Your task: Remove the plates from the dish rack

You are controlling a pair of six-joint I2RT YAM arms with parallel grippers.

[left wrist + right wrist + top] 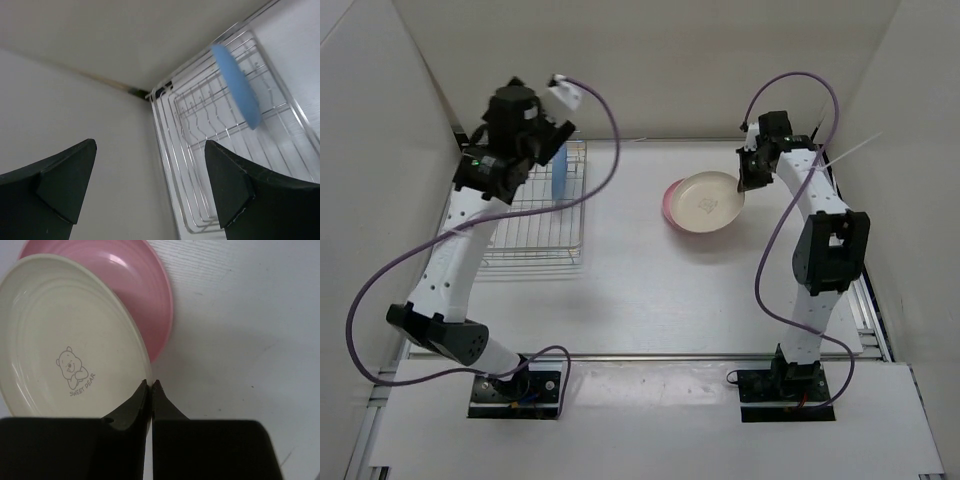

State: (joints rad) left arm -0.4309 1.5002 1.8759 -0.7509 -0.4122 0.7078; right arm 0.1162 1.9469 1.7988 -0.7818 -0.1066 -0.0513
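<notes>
A: Where do we see the blue plate point(560, 170), and how does it stand?

B: We find it in the dish rack point(535, 235), at the far right end. It stands on its edge. From above we see only a thin strip, its long line running from near to far, so its faces look left and right. In the left wrist view it is blurred and leans a little.

A: And the other two?

B: We see them well apart from the rack. The cream plate point(60, 340) is held face up above the pink plate point(145, 290), shifted so that a pink crescent shows along one side. We can read a small bear print inside the cream one.

A: How do we describe the left arm point(450, 260)?

B: It climbs from its base and reaches forward, with its wrist held high over the far part of the rack, just left of the blue plate. The left jaws are spread wide, with nothing between them. Past them we look down on the rack wires.

A: The right arm point(820, 240)?

B: It rises, bends at the elbow and leans far and left, with its wrist tipped down at the pair. The right jaws are clenched on the cream plate's rim, holding it up.
</notes>
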